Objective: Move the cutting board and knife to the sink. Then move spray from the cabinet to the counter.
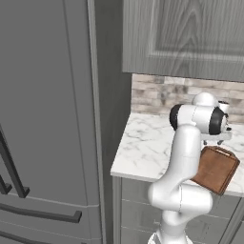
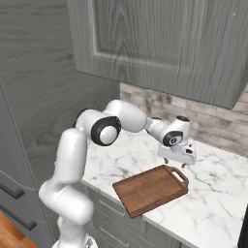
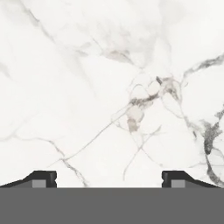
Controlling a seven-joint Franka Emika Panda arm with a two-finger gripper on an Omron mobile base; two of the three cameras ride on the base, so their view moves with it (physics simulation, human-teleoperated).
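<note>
Flat reddish-brown wooden cutting board [image 2: 151, 189] with smooth grain, white marble counter [image 3: 87, 87] with grey veins, grey wood-grain cabinet [image 2: 160, 38] upper right

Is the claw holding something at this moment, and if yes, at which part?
Nothing is held. The claw is open over bare counter, with nothing between its tips; the board lies apart on the counter.

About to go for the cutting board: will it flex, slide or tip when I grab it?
The cutting board looks like solid wood, so probably stiff. It lies flat on smooth marble counter, so a push likely slides it. One corner overhangs the front edge, so pressing there might tip it. The loop handle beside the open claw seems the likeliest grip.
</note>
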